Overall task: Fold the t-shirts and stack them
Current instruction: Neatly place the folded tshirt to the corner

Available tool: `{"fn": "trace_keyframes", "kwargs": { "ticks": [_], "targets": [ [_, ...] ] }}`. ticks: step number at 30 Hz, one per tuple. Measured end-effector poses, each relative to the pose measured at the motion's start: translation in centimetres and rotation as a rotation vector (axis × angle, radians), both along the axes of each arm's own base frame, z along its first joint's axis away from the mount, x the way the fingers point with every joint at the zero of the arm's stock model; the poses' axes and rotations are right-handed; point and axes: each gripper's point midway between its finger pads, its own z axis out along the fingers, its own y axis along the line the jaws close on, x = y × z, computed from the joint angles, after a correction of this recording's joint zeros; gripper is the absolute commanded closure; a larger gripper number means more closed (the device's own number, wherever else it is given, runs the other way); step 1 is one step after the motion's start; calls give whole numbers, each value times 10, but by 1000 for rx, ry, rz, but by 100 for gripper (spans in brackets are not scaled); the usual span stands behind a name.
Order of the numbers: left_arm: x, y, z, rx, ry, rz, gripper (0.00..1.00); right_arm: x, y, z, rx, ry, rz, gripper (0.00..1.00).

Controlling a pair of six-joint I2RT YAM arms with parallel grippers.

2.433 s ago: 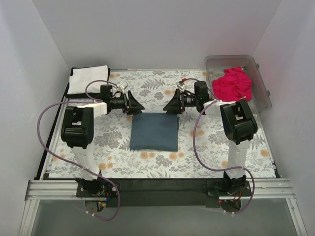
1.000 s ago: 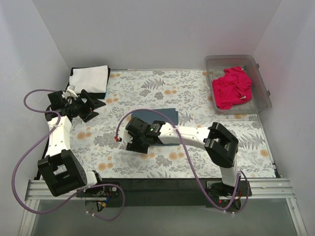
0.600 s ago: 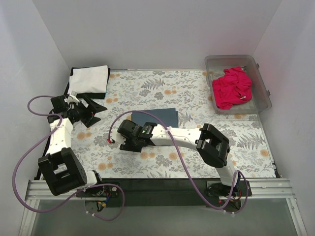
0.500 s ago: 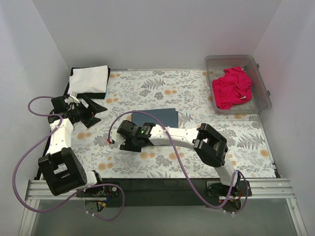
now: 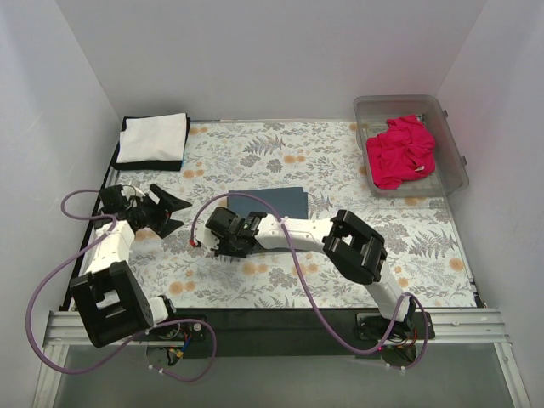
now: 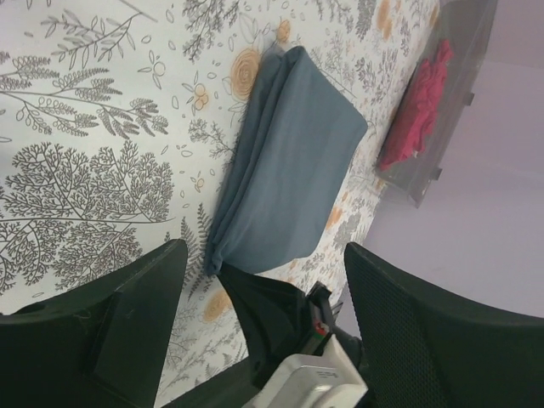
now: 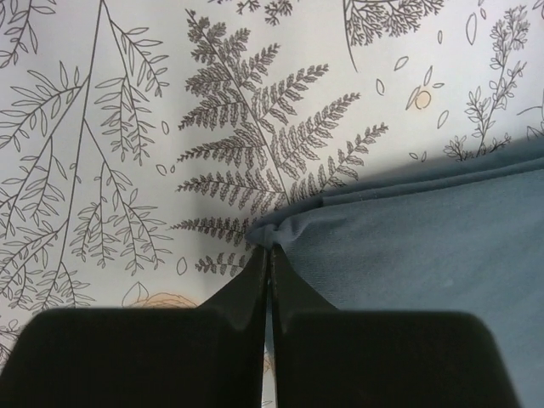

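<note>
At the far left corner a folded white t-shirt (image 5: 153, 138) lies on a folded black t-shirt (image 5: 153, 164), of which only the edge shows. Nearer, the left gripper (image 5: 172, 214) hangs over the floral cloth (image 5: 340, 161) on the tabletop with its jaws spread wide, holding nothing and aimed right.

At the middle lies the folded slate-blue t-shirt (image 5: 270, 202). The right gripper (image 7: 267, 253) reaches across to its near left corner, jaws almost together and pinching the puckered fabric there. The shirt sits roughly square to the tabletop edges, its far edge running left to right. The right arm hides its near strip, so its long axis cannot be told for sure. The left wrist view suggests an oblong stretching away from the pinched corner.

The step looks like carrying this shirt to the far left stack. To do it well, the pinch should catch every layer. The open gripper could take a second corner so the fold stays flat, and the shirt should land squarely on the white one.

At the far right, the magenta t-shirt (image 5: 399, 149) lies crumpled in the clear plastic bin (image 5: 459, 166), not yet folded.
</note>
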Motion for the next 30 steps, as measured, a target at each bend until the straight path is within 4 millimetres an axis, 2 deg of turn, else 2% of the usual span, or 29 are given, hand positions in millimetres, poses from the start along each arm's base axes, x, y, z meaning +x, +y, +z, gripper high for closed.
{"fn": "trace_keyframes", "kwargs": {
  "ticks": [3,6,10,11,14,20,30],
  "targets": [
    [-5,-6,-13,-36,27,0,27,4,-1,4,21,27,-1,99],
    [-4,-11,-21,-53,33,-2,26,7,-2,17,65,67,1,99],
    [0,-22,-24,-54,8,-10,19,15,-2,49,149,87,1,99],
    [0,-26,-24,-50,0,-13,11,17,-3,56,167,88,-2,99],
    [-1,-43,-29,-44,-11,-20,6,22,-4,69,201,92,-14,99],
    [-8,-71,-51,-33,17,-9,5,24,-4,69,206,110,-31,99],
    [-5,-95,-77,-17,61,31,3,23,1,70,221,138,-46,99]
  ]
}}
